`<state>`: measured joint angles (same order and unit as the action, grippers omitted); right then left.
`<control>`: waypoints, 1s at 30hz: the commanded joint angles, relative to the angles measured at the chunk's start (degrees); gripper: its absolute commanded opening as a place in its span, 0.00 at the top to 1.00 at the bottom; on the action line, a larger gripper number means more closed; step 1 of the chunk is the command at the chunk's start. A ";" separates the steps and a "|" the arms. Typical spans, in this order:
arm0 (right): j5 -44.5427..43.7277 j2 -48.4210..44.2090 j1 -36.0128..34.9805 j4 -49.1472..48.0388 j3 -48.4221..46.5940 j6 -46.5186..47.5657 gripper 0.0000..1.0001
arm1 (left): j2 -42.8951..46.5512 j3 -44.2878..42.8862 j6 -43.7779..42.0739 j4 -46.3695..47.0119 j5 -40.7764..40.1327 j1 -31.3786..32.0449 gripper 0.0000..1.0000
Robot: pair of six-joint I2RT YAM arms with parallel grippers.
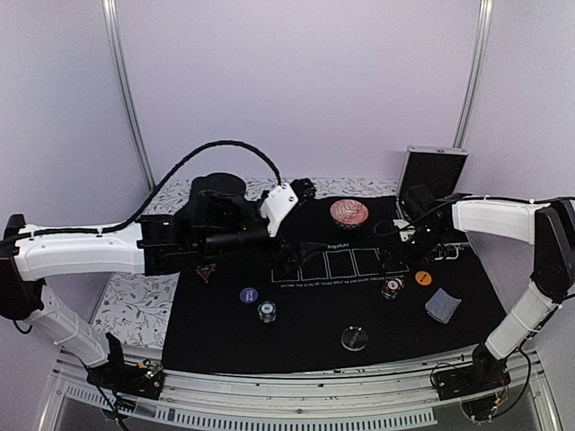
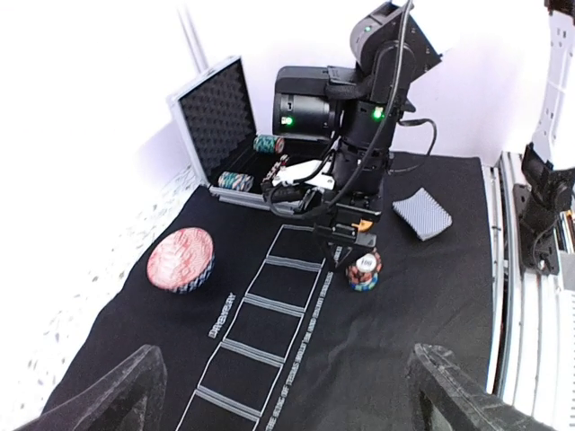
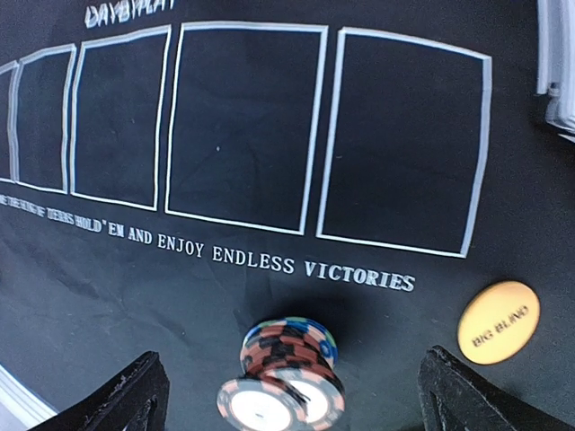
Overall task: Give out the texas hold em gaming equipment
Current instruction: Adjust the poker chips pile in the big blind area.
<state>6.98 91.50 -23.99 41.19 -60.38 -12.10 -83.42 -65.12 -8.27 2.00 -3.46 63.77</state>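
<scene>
A black poker mat [image 1: 305, 346] covers a floral-clothed worktop [image 1: 135, 305]. On the mat a row of five white-outlined card boxes runs left to right, with a line of white lettering beneath them.

The right gripper [image 3: 292, 357] hangs low over the right part of the mat, jaws wide apart. A striped chip stack [image 3: 289, 352] stands between its fingers, touched by neither. The stack is red, black and blue, and its top chips have slid off toward the camera, white faces tilted up. Just to the right lies a flat orange disc [image 3: 498, 321] marked BIG BLIND.

The left gripper [image 2: 287, 359] is also open and holds nothing, above the left end of the box row.

Near the right edge lies a deck of cards [image 1: 442, 305], grey patterned back up, turned askew to the mat's edges. A purple disc [image 1: 249, 294] and a second chip stack [image 1: 267, 311] sit close together left of centre. A clear disc [image 1: 355, 338] lies near the front edge. A red-edged black triangle [image 1: 206, 274] lies flat at the far left.

At the far right corner an aluminium case [image 2: 220, 121] stands open, lid upright, with rolls of striped chips [image 2: 235, 180] inside. A red patterned bowl [image 2: 181, 260] rests upright beyond the boxes.
</scene>
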 commanded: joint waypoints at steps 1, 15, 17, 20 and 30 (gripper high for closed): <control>-3.01 4.32 -1.59 3.60 -2.90 0.24 0.01 | 5.01 5.69 1.96 -3.42 -2.03 -0.35 0.05; -5.22 12.33 -4.39 7.96 -5.86 2.55 0.00 | 8.29 9.56 0.91 -2.26 -1.77 -0.90 0.04; -5.84 13.10 -4.61 8.52 -6.12 2.75 0.01 | 8.27 9.66 0.81 -2.50 -1.58 -0.97 0.05; -6.74 14.30 -5.71 9.28 -6.56 3.16 0.03 | 8.25 9.66 0.63 -2.69 -1.49 -0.95 0.05; -7.82 15.79 -7.31 9.56 -7.10 4.44 0.17 | 8.23 9.05 0.33 -3.58 -1.60 -1.44 0.04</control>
<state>-0.32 105.89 -30.79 50.15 -66.48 -8.71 -75.55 -56.07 -7.33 -0.99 -5.02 63.11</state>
